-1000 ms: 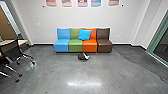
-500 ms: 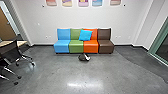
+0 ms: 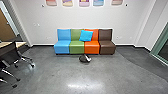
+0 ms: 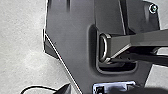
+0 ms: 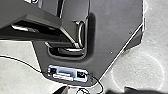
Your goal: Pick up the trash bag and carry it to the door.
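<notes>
A small dark bundle with a white part, which looks like the trash bag [image 3: 84,59], lies on the grey floor in front of the green and orange seats. At the far left of the head view is a brown door [image 3: 5,27]. Dark parts of my left gripper [image 4: 100,90] come in at the edge of the left wrist view, and of my right gripper [image 5: 100,90] in the right wrist view. The bundle is on the floor ahead, apart from both.
Blue, green, orange and brown seats [image 3: 62,47] stand in a row along the wall, a blue cushion [image 3: 86,35] on them. Black wheeled chairs [image 3: 11,50] and a light table [image 3: 21,43] are at the left. A green-framed glass wall [image 3: 160,45] runs along the right.
The head camera's view has shifted slightly, with the seats and bundle looking a little larger and nearer. The bundle lies in the same place before the seats.
</notes>
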